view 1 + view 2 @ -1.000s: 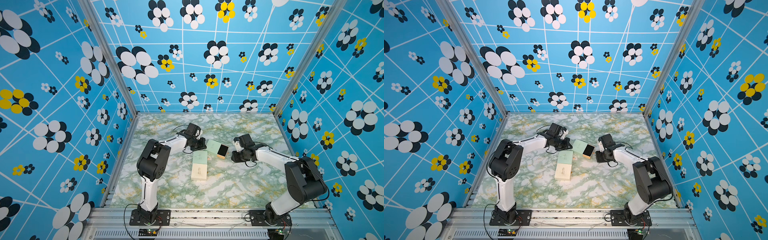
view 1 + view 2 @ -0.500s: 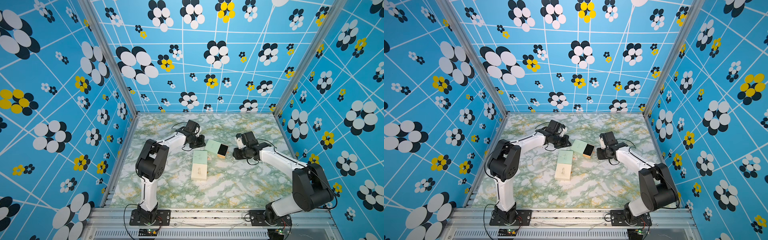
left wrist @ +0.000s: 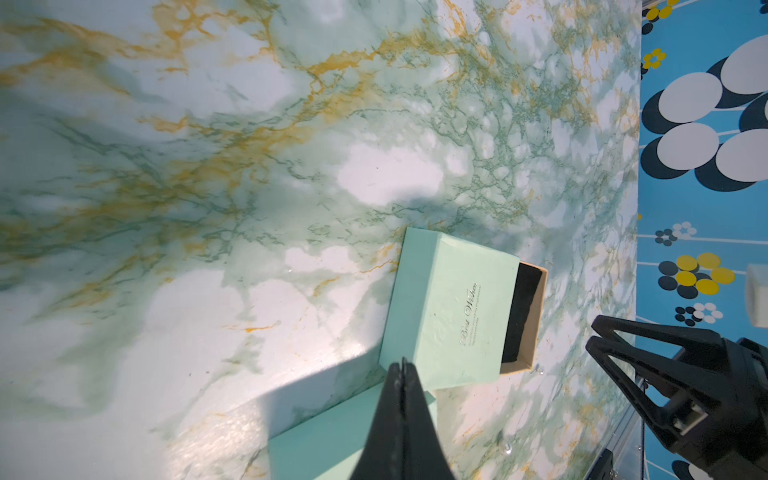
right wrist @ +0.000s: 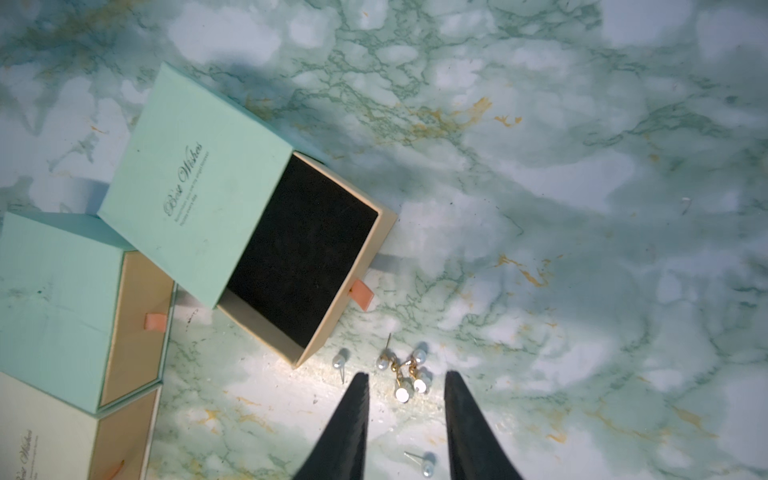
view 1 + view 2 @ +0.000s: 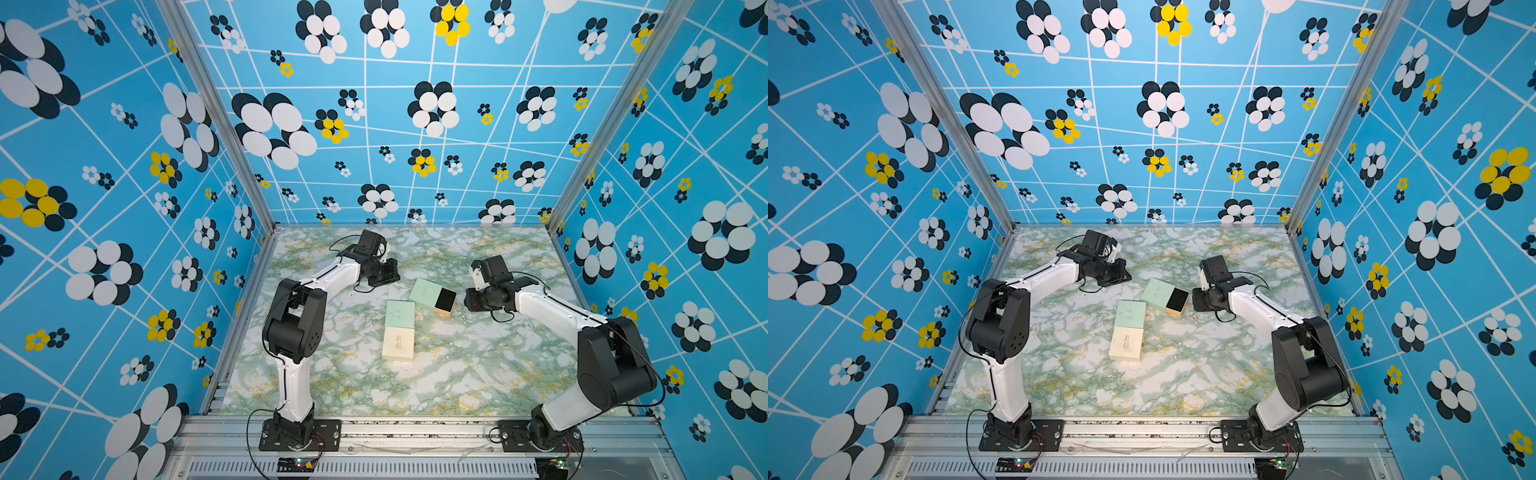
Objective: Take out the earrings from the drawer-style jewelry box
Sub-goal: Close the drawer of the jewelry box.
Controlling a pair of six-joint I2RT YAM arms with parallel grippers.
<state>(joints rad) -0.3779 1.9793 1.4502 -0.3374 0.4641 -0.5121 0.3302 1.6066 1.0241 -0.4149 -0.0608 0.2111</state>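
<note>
Marble tabletop (image 4: 582, 208): earrings (image 4: 405, 374) lie beside jewelry box (image 4: 199, 183), mint box (image 4: 54, 299) adjoining

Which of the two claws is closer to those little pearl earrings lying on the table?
Right. The right gripper hangs over the pearl earrings, most of the cluster between its open jaws. The left gripper, shut, is across the open mint drawer box from them.

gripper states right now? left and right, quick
Left gripper: closed, holding nothing.
Right gripper: open, holding nothing; pearl earrings lie loose between its tips.
</note>
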